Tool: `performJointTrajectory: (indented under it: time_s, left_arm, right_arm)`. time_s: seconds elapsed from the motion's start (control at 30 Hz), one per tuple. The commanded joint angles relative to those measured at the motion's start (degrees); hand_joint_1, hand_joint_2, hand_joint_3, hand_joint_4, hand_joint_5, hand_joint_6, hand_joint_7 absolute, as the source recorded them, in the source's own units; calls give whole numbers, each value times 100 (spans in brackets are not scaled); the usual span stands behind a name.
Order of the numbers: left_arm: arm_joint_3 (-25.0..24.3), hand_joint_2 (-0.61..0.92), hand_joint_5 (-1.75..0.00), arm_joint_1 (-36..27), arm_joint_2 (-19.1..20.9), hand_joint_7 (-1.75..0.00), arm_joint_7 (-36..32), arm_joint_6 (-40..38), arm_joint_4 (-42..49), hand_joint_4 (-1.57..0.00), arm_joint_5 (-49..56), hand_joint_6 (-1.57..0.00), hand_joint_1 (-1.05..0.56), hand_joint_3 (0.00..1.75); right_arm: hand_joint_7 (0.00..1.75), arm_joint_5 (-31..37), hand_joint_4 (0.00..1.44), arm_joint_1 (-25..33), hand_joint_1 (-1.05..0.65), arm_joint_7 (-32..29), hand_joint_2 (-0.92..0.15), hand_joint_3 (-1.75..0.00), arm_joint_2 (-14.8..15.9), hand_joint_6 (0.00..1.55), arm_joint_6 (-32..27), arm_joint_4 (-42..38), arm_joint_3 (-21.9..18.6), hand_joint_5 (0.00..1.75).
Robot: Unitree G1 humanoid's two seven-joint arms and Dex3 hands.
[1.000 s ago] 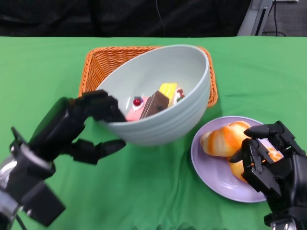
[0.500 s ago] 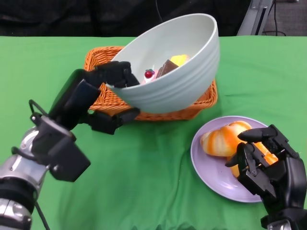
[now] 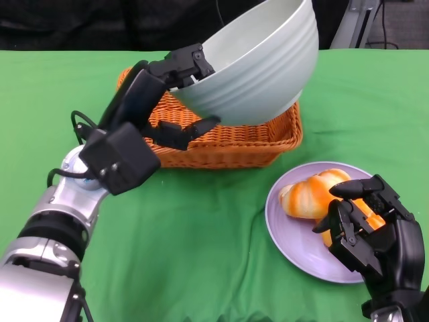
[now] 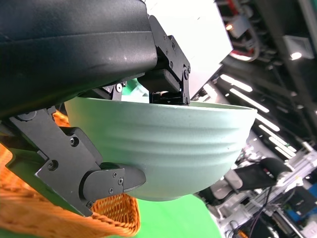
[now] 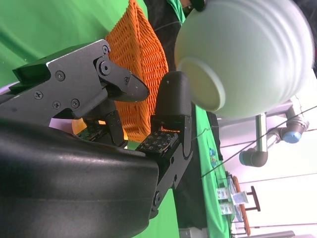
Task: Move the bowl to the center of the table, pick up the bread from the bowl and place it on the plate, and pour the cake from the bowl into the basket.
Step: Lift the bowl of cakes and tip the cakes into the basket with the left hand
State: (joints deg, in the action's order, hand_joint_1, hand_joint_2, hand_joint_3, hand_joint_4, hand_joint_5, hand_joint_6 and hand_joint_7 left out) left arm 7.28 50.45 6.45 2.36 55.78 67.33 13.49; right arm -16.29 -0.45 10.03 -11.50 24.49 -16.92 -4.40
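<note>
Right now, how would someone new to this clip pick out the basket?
On the green table, look to the far middle, beneath the pale bowl the left hand holds tilted. The basket is the orange woven rectangle there, unlike the smooth purple plate nearer the right hand.

One bowl (image 3: pixel 258 64), one basket (image 3: pixel 221 141), one plate (image 3: pixel 295 231), two bread pieces (image 3: pixel 312 194) and two hands (image 3: pixel 181 70).

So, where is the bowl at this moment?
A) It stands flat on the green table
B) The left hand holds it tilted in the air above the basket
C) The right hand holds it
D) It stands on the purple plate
B: the left hand grips the rim of the bowl, which is raised and tipped over the basket.
</note>
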Motion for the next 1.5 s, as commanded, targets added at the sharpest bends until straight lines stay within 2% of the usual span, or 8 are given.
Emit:
performJointTrajectory:
  time_s: [0.03, 0.17, 0.4, 0.5, 0.63, 0.7, 1.17, 1.5]
  left_arm:
    - [-176, 79, -157, 336, -97, -144, 85, -432, 91, -70, -203, -66, -7, 78]
    - [-384, 80, -173, 413, -362, -147, 348, -955, 154, -73, -463, -63, -10, 77]
    - [-912, 82, -175, 495, -749, -147, 971, -1614, 201, -78, -1151, -65, -11, 75]
    - [-1088, 79, -175, 551, -838, -151, 1241, -1840, 205, -75, -1384, -64, -10, 80]
    - [-1350, 67, -175, 624, -923, -157, 1572, -2083, 226, -74, -1690, -64, -9, 99]
    - [-1496, 64, -175, 663, -960, -156, 1740, -2248, 238, -74, -1851, -65, -10, 102]
    - [-2030, 62, -175, 801, -1090, -153, 2341, -3028, 236, -71, -2454, -66, -10, 105]
    - [-2840, 67, -175, 1089, -1143, -156, 2889, -4399, 246, -69, -3436, -67, -7, 107]
  right_arm:
    - [128, -7, 70, -83, -5, -16, -67, -91, 35, 64, 58, -47, -79, 164]
    - [126, -45, 69, -108, -6, 6, -69, -87, 62, 64, -22, -63, -110, 164]
    - [125, -71, 69, -129, -7, 120, -72, -81, 102, 63, 41, -151, -141, 163]
    - [125, -78, 70, -122, -6, 113, -72, -81, 78, 64, 7, -130, -146, 163]
    - [125, -55, 69, -149, -5, 110, -72, -81, 72, 63, 63, -185, -153, 163]
    - [125, -48, 69, -157, -5, 90, -72, -81, 62, 63, 73, -201, -161, 163]
    - [125, -70, 69, -252, -5, 187, -73, -81, 67, 63, 210, -410, -194, 163]
    - [124, 107, 69, -328, -5, 117, -74, -81, 76, 64, 456, -618, -192, 161]
